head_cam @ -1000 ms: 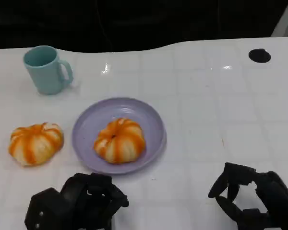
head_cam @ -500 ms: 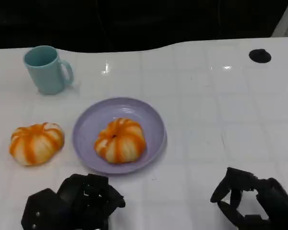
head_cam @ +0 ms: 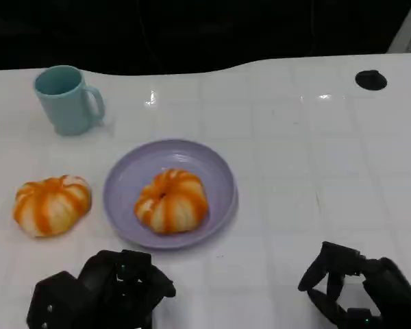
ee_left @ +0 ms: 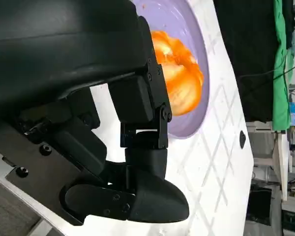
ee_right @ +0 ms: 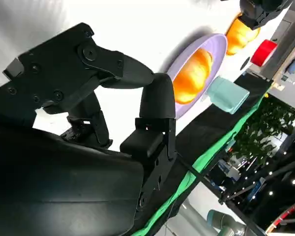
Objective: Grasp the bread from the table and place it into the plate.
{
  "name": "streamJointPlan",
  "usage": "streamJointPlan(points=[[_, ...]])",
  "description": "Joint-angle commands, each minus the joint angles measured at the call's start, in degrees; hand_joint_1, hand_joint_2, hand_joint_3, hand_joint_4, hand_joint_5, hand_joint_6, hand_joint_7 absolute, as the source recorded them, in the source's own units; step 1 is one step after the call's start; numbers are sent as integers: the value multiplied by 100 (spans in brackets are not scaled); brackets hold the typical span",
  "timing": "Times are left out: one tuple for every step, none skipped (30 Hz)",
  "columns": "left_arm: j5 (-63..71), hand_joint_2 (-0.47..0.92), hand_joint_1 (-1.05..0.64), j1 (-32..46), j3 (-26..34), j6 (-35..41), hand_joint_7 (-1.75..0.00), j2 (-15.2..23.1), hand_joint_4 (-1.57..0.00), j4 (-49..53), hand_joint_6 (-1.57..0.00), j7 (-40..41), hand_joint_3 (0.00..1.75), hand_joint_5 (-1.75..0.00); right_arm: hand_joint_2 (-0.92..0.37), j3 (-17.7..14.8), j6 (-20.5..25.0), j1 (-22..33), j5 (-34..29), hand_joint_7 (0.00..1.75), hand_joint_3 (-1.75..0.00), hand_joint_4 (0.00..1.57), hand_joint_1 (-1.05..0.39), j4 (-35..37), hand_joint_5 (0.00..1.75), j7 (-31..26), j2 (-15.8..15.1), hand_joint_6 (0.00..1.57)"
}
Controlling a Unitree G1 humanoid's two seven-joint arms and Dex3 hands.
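Bread in plate (head_cam: pixel 171 201): an orange-and-cream striped bun lying inside the plate, a little toward its near side.
Plate (head_cam: pixel 216 175): lilac, round, on the white tabletop (head_cam: pixel 315 157) ahead of the left hand.
Second bread (head_cam: pixel 51 204): same kind of bun, on the tabletop just beside the plate's left rim, apart from it.
Mug (head_cam: pixel 68 99): pale teal, upright, handle to the right, well behind the second bread.
Left hand (head_cam: pixel 113 291): at the near edge, just short of the plate, fingers curled in, holding nothing.
Right hand (head_cam: pixel 353 291): low at the near right, well apart from the plate, fingers closed and empty.
Black disc (head_cam: pixel 370 79): far right of the tabletop.
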Motion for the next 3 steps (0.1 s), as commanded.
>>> streamJointPlan(points=[[25, 60, -105, -42, 46, -63, -64, 115, -157, 99, -148, 4, 59, -118, -59, -55, -99, -11, 45, 135, -83, 71, -35, 26, 175, -37, -4, 67], [15, 60, -105, -44, 49, -18, -64, 112, -157, 87, -148, 9, 59, -118, -59, -54, -118, -17, 58, 133, -82, 71, -35, 36, 175, -23, -7, 67], [8, 60, -105, -47, 52, 10, -64, 110, -157, 82, -148, 14, 59, -119, -59, -54, -131, -22, 67, 132, -82, 71, -34, 46, 175, -15, -7, 67]])
